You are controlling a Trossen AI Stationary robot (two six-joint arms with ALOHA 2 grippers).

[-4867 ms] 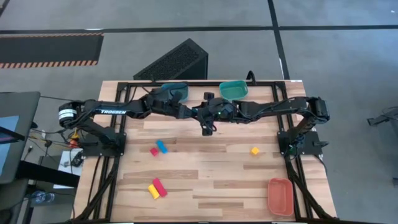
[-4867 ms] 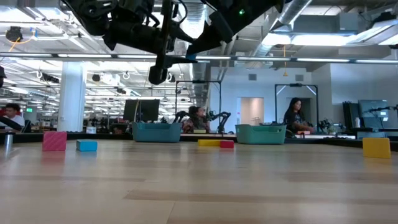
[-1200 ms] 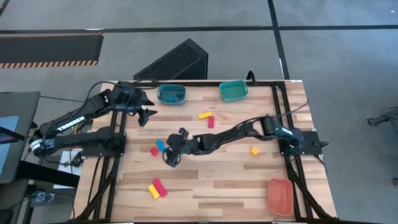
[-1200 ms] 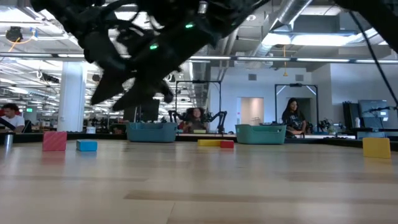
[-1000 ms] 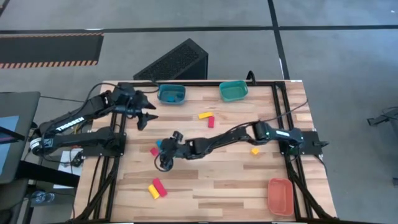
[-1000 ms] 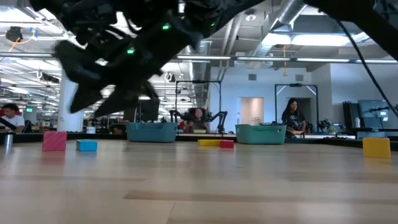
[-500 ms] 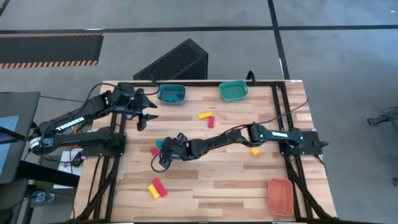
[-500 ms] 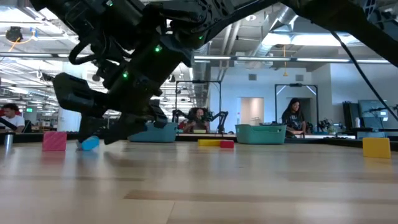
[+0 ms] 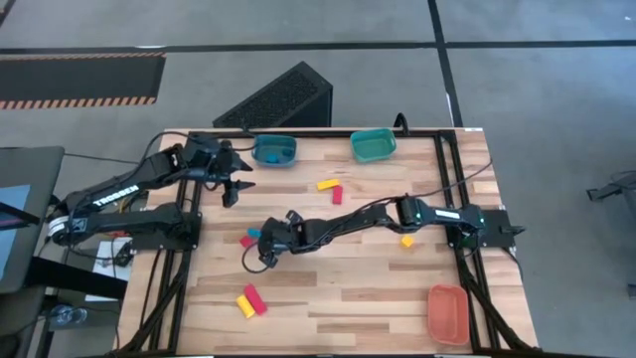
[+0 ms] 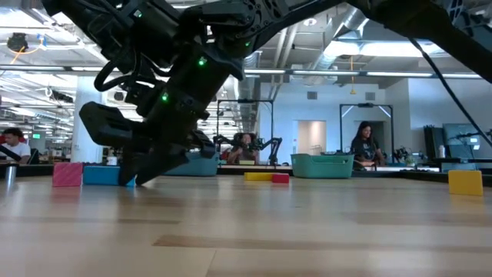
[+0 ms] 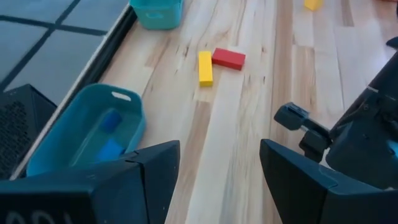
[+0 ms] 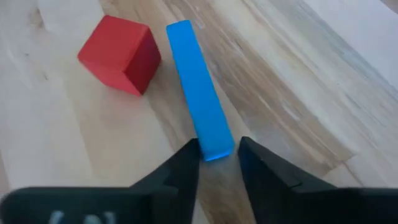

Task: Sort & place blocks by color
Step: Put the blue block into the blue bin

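A blue block [image 12: 198, 112], a short bar, lies flat on the wood beside a red cube [image 12: 119, 53]. My right gripper [image 12: 217, 144] reaches across from the table's right and is closing on the bar's end; in the high view it [image 9: 256, 249] is left of centre. My left gripper [image 11: 217, 180] hangs open and empty at the far left [image 9: 237, 184], near the blue bin [image 9: 274, 150]. Other blocks lie loose: a yellow bar [image 9: 327, 184] with a red bar [image 9: 337, 195], a yellow cube [image 9: 406, 240], and a yellow-and-red pair [image 9: 249, 300]. My right gripper has the blue block's near end [image 12: 214, 140] between its two fingers [image 12: 183, 165], one on each long side. The fingers slant down from the table's right and lie along the bar, which stretches away ahead of them. The bar rests flat on the table.
A teal bin [image 9: 373, 145] stands at the far edge beside the blue bin [image 11: 87, 134], which holds blue blocks [image 11: 112, 149]. An orange bin [image 9: 447, 312] sits at the near right corner. The right arm [image 9: 378, 214] spans the table's middle. People sit in the room beyond.
My right gripper has sunk toward the table and turned, coming down at the blue block beside the red cube. The blue block has turned about on the table: the low view showed its short end, now its long side.
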